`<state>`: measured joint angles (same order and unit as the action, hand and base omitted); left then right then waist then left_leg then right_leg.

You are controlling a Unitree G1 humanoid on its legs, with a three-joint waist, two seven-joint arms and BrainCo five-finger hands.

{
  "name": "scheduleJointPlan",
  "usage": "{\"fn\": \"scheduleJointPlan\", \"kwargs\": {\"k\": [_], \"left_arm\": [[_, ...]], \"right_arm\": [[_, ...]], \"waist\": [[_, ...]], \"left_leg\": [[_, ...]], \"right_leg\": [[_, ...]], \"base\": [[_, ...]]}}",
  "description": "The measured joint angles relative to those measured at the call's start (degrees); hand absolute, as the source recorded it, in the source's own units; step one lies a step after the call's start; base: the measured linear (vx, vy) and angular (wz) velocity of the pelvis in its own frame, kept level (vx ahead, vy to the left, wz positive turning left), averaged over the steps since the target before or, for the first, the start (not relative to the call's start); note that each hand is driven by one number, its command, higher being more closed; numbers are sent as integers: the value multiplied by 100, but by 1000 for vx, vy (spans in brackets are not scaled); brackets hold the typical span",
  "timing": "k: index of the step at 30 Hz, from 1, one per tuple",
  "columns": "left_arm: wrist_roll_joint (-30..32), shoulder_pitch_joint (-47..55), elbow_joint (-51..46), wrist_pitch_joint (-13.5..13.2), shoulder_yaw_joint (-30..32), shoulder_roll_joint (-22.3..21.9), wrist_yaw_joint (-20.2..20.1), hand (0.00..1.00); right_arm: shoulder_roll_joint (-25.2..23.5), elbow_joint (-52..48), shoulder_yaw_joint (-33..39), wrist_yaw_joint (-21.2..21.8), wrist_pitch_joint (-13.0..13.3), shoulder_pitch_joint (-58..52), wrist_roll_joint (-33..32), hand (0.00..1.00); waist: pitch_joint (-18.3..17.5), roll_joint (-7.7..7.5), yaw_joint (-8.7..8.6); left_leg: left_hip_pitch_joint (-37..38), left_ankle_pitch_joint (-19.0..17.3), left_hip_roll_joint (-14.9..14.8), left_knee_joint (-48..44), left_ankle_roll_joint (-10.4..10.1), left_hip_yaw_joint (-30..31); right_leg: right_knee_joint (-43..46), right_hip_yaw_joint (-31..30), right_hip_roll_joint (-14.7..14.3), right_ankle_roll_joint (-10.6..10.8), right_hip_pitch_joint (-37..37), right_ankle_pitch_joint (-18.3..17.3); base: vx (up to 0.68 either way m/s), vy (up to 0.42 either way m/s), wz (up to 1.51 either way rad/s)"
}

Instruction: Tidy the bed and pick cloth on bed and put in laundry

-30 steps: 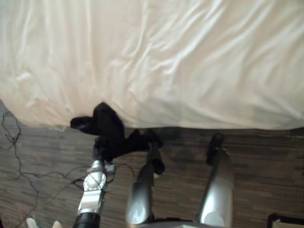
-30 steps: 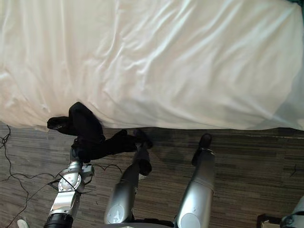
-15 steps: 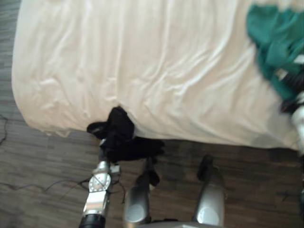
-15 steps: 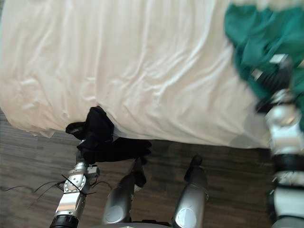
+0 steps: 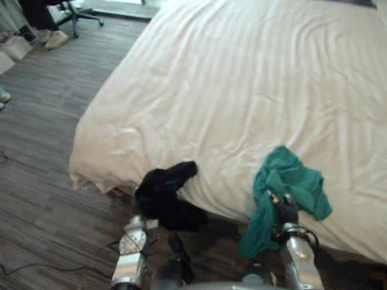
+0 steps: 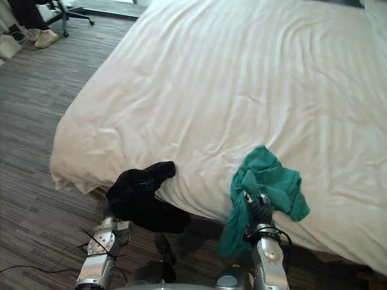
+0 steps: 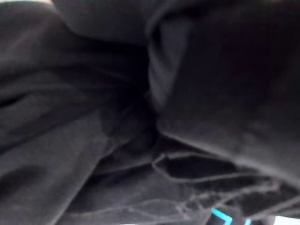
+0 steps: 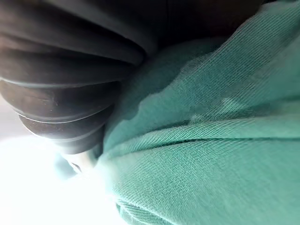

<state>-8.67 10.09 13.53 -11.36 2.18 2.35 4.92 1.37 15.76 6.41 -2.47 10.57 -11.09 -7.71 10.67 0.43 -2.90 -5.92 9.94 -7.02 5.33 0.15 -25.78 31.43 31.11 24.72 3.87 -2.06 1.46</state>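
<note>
The bed's white sheet (image 5: 254, 78) is wrinkled, and its corner lies to my left. A black cloth (image 5: 162, 194) sits half on the near edge of the bed and half hanging toward the floor. My left wrist (image 5: 134, 232) runs up into the black cloth, which covers the hand; the left wrist view shows dark folds (image 7: 140, 122). A green cloth (image 5: 290, 181) lies bunched on the bed's edge with one end drooping over it. My right hand (image 6: 261, 209) is shut on that bunch, and green knit (image 8: 211, 154) presses against its ribbed cover.
Dark wood floor (image 5: 42, 133) runs along the bed's left side. An office chair (image 5: 75, 13) and a person's shoes (image 5: 55, 38) are at the far left corner. A pale box (image 5: 7, 60) stands by the left edge.
The camera has tilted up and swung, so the whole picture shifted. My right hand has drawn the green cloth back to the bed's near edge. The black cloth stays over my left hand.
</note>
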Motion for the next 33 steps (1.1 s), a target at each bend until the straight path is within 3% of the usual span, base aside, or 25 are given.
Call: {"fn": "scheduleJointPlan", "kwargs": {"k": [1,2,3,4,6,7,9,10,11,12,13,14,15,16,17,20,22,23,24,28,32,33], "left_arm": [[-116,182,-1,30,-4,-10,15,100],[-202,272,-6,32,-52,-53,24,100],[-317,363,-6,47,-63,-40,44,100],[-509,474,9,112,-79,-70,122,100],[-725,584,65,133,-194,-142,145,100],[-778,616,67,154,-235,-182,142,100],[-894,669,83,169,-281,-411,136,100],[-923,642,94,180,-307,-451,124,100],[-975,566,113,212,-391,-502,123,100],[-1024,682,100,214,-479,-584,130,100],[-1112,980,38,223,-671,-596,92,100],[-1164,1123,26,262,-613,-527,68,100],[-1204,1215,-11,274,-602,-516,80,100],[-1210,1208,-19,272,-606,-541,87,100],[-1213,1232,-145,275,-629,-617,121,100],[-1210,1338,-447,337,-711,-654,147,100],[-1207,1337,-471,336,-786,-651,146,100],[-1203,1320,-470,340,-827,-650,145,100],[-1202,1258,-460,341,-884,-634,140,100],[-1202,836,65,362,-1159,-414,124,100],[-1195,751,363,428,-1202,-306,126,100],[-1091,870,514,499,-1513,-97,132,100]], "right_arm": [[-55,88,-25,-24,-18,-77,134,100],[-75,139,-86,-37,-38,-137,168,100],[-133,145,-164,-75,-64,-222,208,100],[-215,145,-330,-122,-106,-378,312,100],[-290,121,-554,-136,-110,-578,380,100],[-325,94,-613,-140,-111,-633,381,100],[-402,-5,-822,-168,-116,-760,388,100],[-506,-88,-885,-179,-135,-868,402,100],[-491,-218,-955,-240,-184,-1099,455,100],[-453,-315,-954,-272,-224,-1213,507,100],[-344,-439,-987,-288,-238,-1453,571,100],[-365,-352,-1100,-299,-357,-1427,610,100],[-383,-400,-1238,-303,-362,-1513,616,100],[-362,-418,-1288,-305,-367,-1497,617,100],[-344,-564,-1345,-303,-380,-1442,617,100],[-316,-884,-1399,-309,-406,-1331,620,100],[-317,-1116,-1406,-337,-414,-1332,638,100],[-322,-1293,-1403,-370,-410,-1359,641,100],[-323,-1326,-1383,-382,-411,-1349,641,100],[-344,-873,-1172,-377,-465,-1291,649,100],[-342,-512,-1173,-377,-501,-1237,686,100],[-281,-25,-1032,-389,-562,-997,810,100]], "waist": [[-3,-3,-2],[-14,11,-24],[10,50,-27],[10,19,11],[0,-1,27],[-4,-9,50],[20,47,44],[-53,-206,-11],[-18,-457,-66],[-16,-312,32],[-49,17,93],[-104,-7,169],[-283,-137,237],[-293,-139,294],[-254,-54,440],[-207,85,465],[-206,50,552],[-205,9,528],[-242,61,500],[-247,10,499],[-261,-12,477],[-318,47,356]], "left_leg": [[114,-30,21,-1,38,200],[153,-52,19,0,69,365],[161,-67,6,3,98,580],[122,-54,38,-12,122,1010],[4,-70,162,-124,143,1479],[-31,-73,232,-140,146,1627],[-151,-86,453,-50,154,2227],[-274,-281,862,-166,231,2469],[-949,-717,1182,-2478,762,2254],[-961,-1320,1076,-3233,648,2241],[-748,-2004,840,-3036,227,2598],[-675,-1859,1062,-2801,46,2850],[-685,-1695,1197,-2412,117,3068],[-697,-1688,1183,-2287,126,3089],[-857,-1697,1031,-2348,137,2978],[-985,-1488,377,-2663,180,2011],[-779,-1610,72,-2640,310,1125],[-705,-1671,-107,-2632,398,527],[-674,-1662,-126,-2547,429,262],[-346,-1049,416,-1604,563,499],[-88,-657,669,-983,554,688],[187,5,657,53,307,911]], "right_leg": [[502,-317,40,-435,-138,421],[761,-627,-25,-454,-243,617],[1023,-1003,-177,-293,-346,220],[1271,-1570,-708,-152,-512,-793],[846,-1899,-1252,81,-526,-1382],[602,-2057,-1425,87,-533,-1534],[-309,-3081,-2237,-52,-540,-1897],[-894,-3902,-2467,-432,-574,-2065],[-531,-3738,-2205,-681,-596,-1936],[-455,-3570,-2290,-643,-467,-2012],[-448,-3210,-2476,-480,-263,-2054],[-340,-3114,-2321,-388,-265,-2156],[-591,-2890,-2244,-426,-249,-2016],[-734,-2737,-2220,-461,-177,-1910],[-990,-2351,-2212,-462,-83,-1725],[-1088,-1609,-2265,-407,305,-1729],[-1077,-1456,-2173,-394,519,-1737],[-1099,-1325,-2086,-368,572,-1751],[-1121,-1245,-1991,-354,577,-1757],[-1308,-1439,-1809,-238,569,-1767],[-1734,-1751,-1732,-138,555,-1552],[-1867,-1681,-1972,-195,471,-1487]], "base": [[197,77,84],[189,36,85],[149,-49,120],[146,-80,125],[139,-125,133],[104,-171,158],[21,-161,187],[15,-175,274],[26,-200,268],[53,-141,221],[-5,-34,139],[-25,-5,156],[-6,-16,126],[21,-95,139],[17,-90,137],[2,-84,133],[63,-28,83],[89,-3,67],[114,22,75],[81,78,58],[-3,8,35],[-11,-7,8]]}}
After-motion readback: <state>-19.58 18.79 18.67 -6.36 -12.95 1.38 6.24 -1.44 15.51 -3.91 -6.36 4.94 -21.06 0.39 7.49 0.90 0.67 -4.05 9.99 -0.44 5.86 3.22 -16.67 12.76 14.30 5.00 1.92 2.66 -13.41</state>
